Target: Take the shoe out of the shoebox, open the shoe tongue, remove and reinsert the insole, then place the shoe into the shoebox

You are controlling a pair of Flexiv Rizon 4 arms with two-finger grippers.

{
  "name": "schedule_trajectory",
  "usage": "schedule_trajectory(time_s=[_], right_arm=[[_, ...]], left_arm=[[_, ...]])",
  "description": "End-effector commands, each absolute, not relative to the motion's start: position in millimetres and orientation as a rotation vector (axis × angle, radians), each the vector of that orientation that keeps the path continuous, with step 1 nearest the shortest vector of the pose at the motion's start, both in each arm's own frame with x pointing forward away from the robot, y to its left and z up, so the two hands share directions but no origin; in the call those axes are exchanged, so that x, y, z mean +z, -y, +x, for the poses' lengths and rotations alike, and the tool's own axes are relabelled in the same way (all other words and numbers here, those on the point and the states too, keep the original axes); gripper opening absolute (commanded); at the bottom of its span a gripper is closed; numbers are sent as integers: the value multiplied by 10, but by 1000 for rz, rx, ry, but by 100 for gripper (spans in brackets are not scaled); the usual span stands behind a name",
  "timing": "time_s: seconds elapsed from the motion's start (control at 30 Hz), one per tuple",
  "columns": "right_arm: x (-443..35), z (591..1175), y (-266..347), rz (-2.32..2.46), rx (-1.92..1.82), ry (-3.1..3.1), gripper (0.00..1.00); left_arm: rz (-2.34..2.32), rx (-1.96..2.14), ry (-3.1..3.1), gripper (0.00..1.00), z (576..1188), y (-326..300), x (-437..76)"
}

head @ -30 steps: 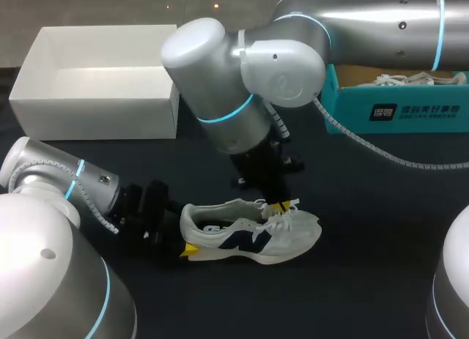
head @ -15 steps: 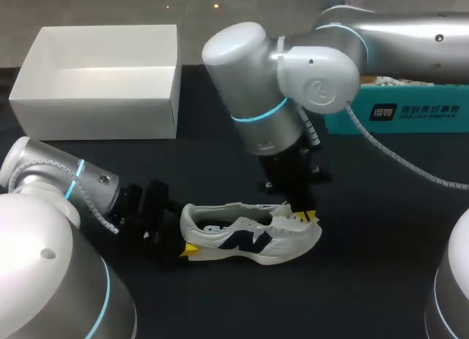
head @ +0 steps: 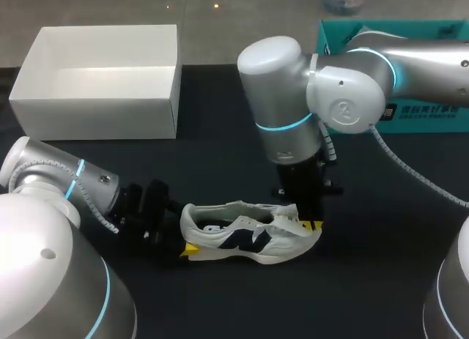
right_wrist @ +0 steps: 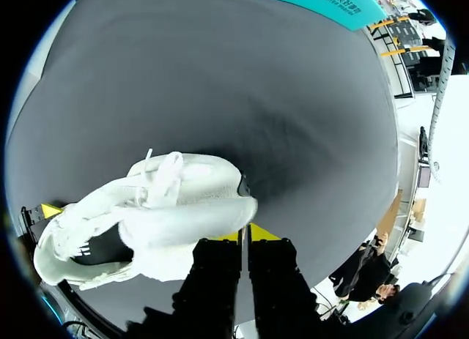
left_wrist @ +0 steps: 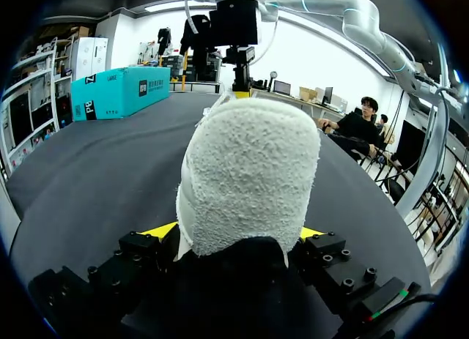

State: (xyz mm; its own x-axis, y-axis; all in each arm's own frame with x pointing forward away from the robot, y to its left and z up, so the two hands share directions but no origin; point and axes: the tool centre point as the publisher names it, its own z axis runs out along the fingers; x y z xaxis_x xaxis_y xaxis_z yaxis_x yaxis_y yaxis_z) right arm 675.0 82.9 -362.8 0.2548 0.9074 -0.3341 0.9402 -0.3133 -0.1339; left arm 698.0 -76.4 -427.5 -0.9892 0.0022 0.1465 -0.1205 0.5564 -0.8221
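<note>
A white sneaker [head: 249,235] with a navy logo stands on its sole on the black table, toe to the right. My left gripper [head: 187,249] is at its heel. In the left wrist view the towelling heel [left_wrist: 249,178] fills the gap of that gripper [left_wrist: 234,235], a yellow tip against each side. My right gripper [head: 314,225] points down at the toe end. In the right wrist view its fingers [right_wrist: 244,238] stand almost together, pinching the edge of the white tongue [right_wrist: 194,207], which is drawn out towards the toe.
An open white shoebox [head: 95,108] stands at the back left. A teal box [head: 425,112] sits at the back right behind my right arm. Bare black tabletop surrounds the shoe.
My right arm has swung to the right, carrying its gripper from the laces at mid-shoe to the toe end and drawing the tongue forward. The left arm and the heel have stayed put.
</note>
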Motion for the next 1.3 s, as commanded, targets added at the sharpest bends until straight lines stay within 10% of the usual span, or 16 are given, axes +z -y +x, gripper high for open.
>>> schedule_trajectory(time_s=[0.03, 0.37, 0.43, 0.47, 1.3], right_arm=[[-3650, 6718, -858, 2623, -487, -1350, 23], [-3374, 6760, -1051, 2542, -423, -1385, 45], [-3268, 6791, -1140, 2504, -377, -1426, 94], [-3213, 6809, -1186, 2479, -347, -1448, 100], [-2725, 7084, -1969, 1725, 205, -2389, 100]], left_arm=[[103, 1416, 2654, 0, 7002, 757, -4325], [103, 1416, 2654, 0, 7002, 757, -4325], [103, 1416, 2654, 0, 7002, 757, -4325], [103, 1416, 2654, 0, 7002, 757, -4325], [103, 1416, 2654, 0, 7002, 757, -4325]])
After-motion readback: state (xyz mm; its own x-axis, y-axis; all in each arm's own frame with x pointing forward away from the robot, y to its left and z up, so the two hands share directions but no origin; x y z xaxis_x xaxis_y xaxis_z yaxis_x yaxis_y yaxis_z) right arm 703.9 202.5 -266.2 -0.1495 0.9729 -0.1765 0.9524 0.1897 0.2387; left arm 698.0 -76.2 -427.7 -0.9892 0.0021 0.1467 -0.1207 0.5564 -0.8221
